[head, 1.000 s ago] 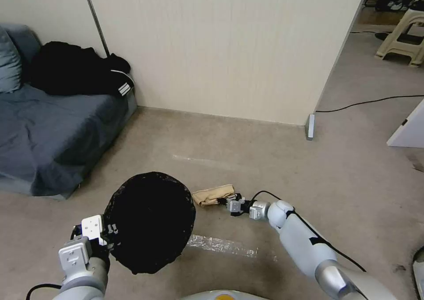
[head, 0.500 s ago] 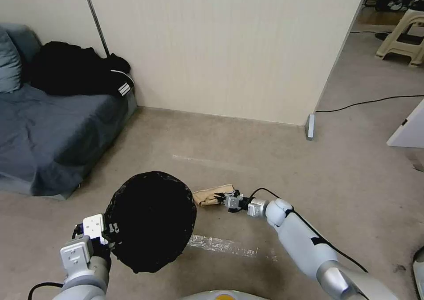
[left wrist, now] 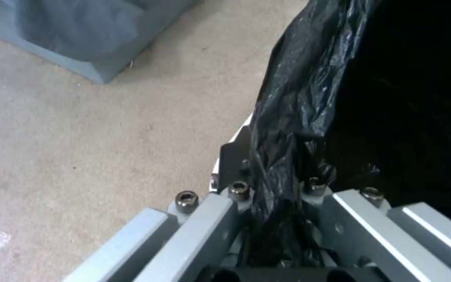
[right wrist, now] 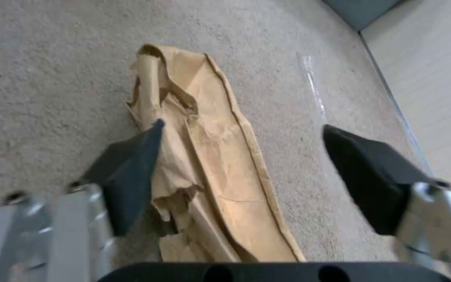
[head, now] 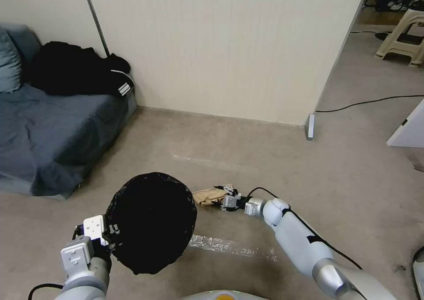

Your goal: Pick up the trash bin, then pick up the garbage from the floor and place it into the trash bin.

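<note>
At far left of the head view, a grey-blue sofa [head: 53, 132] stands against the cream wall [head: 221, 48], with a black garment [head: 75, 74] heaped on its seat. Nearer the robot, low on the left, the left gripper [head: 110, 236] is clamped on the rim of the trash bin [head: 152, 222], which is held off the beige carpet [head: 247, 150] with its black-lined mouth turned up toward the camera. From the left wrist, the crinkly black bag [left wrist: 288, 117] folded over the rim runs down between the gripper's two metal fingers [left wrist: 199, 219], pinched there, and a sliver of white shows just beside it. Just right of the bin lies the garbage, a crumpled tan paper bag [head: 207, 195], flat on the carpet. The right gripper [head: 223, 196] is low at the bag's right end, the arm stretched forward from the lower right. In the right wrist view its black fingertips [right wrist: 131, 172] are spread wide apart, one of them over the paper bag's [right wrist: 210, 164] edge and the other well clear over bare carpet, not closed on anything. A strip of clear tape [head: 221, 245] lies on the floor near the robot's base. Farther right, a black cable [head: 371, 100] trails across the floor past the wall's corner.
</note>
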### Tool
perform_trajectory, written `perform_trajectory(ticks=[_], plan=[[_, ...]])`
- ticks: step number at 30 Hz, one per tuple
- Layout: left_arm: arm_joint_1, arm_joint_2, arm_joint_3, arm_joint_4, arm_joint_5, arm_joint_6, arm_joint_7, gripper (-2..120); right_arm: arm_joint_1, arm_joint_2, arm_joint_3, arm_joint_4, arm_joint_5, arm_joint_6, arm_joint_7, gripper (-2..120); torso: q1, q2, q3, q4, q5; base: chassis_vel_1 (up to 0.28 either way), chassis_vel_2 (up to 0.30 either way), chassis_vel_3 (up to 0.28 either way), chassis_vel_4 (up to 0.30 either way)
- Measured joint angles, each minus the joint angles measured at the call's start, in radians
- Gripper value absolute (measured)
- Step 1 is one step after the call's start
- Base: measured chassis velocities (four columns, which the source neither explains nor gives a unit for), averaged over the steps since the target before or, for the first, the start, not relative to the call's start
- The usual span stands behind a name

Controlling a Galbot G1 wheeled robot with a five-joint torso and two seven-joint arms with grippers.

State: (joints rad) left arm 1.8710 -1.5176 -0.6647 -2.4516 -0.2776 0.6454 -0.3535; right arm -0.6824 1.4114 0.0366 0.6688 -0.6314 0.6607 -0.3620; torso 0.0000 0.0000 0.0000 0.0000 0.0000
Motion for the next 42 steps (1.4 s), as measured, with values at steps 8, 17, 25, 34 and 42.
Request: perform_trajectory(ticks=[8, 17, 25, 34, 42], plan=[[0.005, -0.003, 0.0, -0.001, 0.007, 0.0, 0.0, 1, 0.044, 0.029, 0.051, -0.103, -0.041, 0.012, 0.004, 100, 0.0, 0.0, 0.0, 0.0001, 0.0, 0.0, 0.0, 0.0, 0.0], [0.005, -0.007, 0.007, 0.004, 0.018, 0.0, 0.0, 1, 0.08, 0.056, 0.086, -0.179, -0.056, 0.016, 0.004, 100, 0.0, 0.0, 0.0, 0.0001, 0.0, 0.0, 0.0, 0.0, 0.0], [0.008, -0.007, 0.013, 0.012, 0.025, 0.0, 0.0, 1, 0.096, 0.076, 0.098, -0.229, -0.045, 0.014, -0.012, 82, 0.0, 0.0, 0.0, 0.0, 0.0, 0.0, 0.0, 0.0, 0.0], [0.013, -0.007, 0.021, 0.019, 0.03, -0.002, 0.0, 1, 0.078, 0.093, 0.096, -0.246, -0.01, -0.003, -0.038, 50, 0.0, 0.0, 0.0, 0.0, 0.0001, 0.0, 0.0, 0.0, 0.0], [0.019, -0.002, 0.019, 0.024, 0.028, -0.006, 0.002, 1, 0.046, 0.088, 0.096, -0.246, 0.023, -0.011, -0.055, 18, 0.0, 0.0, 0.0, 0.0, 0.0001, 0.0, 0.0, 0.0, 0.0]])
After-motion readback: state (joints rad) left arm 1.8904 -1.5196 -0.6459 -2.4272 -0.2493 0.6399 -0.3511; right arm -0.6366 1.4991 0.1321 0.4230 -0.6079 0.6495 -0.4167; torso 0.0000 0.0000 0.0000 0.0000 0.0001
